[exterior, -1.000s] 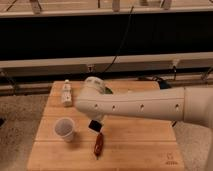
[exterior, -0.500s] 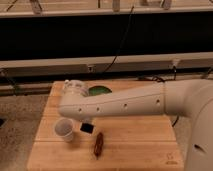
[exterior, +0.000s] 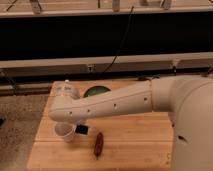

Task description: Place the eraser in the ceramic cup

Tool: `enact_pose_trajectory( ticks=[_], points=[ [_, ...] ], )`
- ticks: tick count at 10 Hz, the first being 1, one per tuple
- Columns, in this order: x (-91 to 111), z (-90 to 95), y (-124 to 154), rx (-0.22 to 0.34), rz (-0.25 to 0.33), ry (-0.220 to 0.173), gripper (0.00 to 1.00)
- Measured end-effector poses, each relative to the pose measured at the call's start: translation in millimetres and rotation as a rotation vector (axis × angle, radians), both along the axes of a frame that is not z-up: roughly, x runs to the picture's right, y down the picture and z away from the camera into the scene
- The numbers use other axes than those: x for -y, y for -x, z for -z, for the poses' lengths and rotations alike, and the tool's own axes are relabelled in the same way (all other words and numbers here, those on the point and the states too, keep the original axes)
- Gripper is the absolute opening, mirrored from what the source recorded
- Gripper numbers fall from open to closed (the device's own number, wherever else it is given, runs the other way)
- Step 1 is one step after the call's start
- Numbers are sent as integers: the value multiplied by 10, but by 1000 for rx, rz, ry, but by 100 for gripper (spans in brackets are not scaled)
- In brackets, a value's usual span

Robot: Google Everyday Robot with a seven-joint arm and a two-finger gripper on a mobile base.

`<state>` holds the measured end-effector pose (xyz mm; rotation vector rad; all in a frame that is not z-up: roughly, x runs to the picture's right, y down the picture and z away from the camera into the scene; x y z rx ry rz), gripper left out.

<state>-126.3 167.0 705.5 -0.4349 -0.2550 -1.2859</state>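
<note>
The white ceramic cup [exterior: 63,132] stands upright on the left part of the wooden table [exterior: 135,150]. My arm reaches in from the right, and its elbow end hangs over the cup's upper rim and hides part of it. My gripper [exterior: 80,129] sits low under the arm, just right of the cup. It is shut on the black eraser [exterior: 83,131], which hangs well above the table beside the cup's right wall.
A dark red chili-shaped thing [exterior: 98,144] lies right of the eraser, nearer the front. A green bowl [exterior: 96,91] and a small white bottle [exterior: 65,90] stand at the table's back edge, partly behind the arm. Dark cabinets stand behind.
The arm has swung left, carrying the eraser from above the chili-shaped thing to just beside the cup. The cup, bowl and bottle have not moved.
</note>
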Motion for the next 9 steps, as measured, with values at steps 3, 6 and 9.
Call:
enact_pose_trajectory(
  ticks=[3, 6, 9],
  points=[
    [27, 19, -2, 7, 7, 2, 0],
    [239, 252, 187, 45, 47, 10, 0],
    [268, 335, 503, 101, 94, 55, 0]
  ],
)
